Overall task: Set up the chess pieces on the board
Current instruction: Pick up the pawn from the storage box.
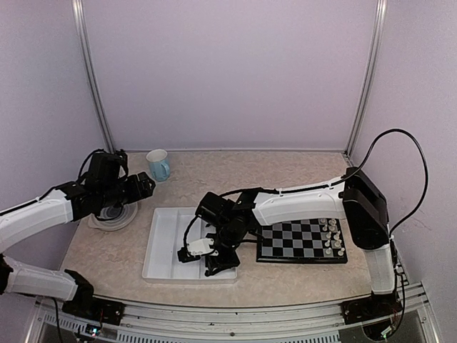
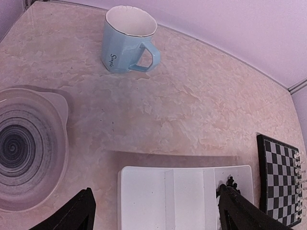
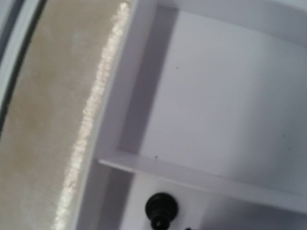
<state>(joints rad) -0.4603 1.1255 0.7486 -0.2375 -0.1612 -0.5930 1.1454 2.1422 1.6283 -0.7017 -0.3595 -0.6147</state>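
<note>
The board (image 1: 300,239) lies right of the white tray (image 1: 168,243), with small white pieces (image 1: 332,236) along its right edge. My right gripper (image 1: 218,262) reaches down into the tray's near right compartment. Its fingers do not show in the right wrist view, where one black chess piece (image 3: 161,208) stands just below a tray divider (image 3: 192,175). A few black chess pieces (image 2: 231,182) peek from behind my left gripper's right finger (image 2: 240,211). My left gripper (image 2: 156,215) hovers open just left of the tray with nothing between its fingers. The board (image 2: 278,177) sits at the right edge.
A light blue mug (image 1: 158,165) stands at the back of the table, also in the left wrist view (image 2: 127,40). A grey spiral-patterned plate (image 1: 113,214) lies left of the tray, under my left arm, and shows as a plate (image 2: 24,143) at the left.
</note>
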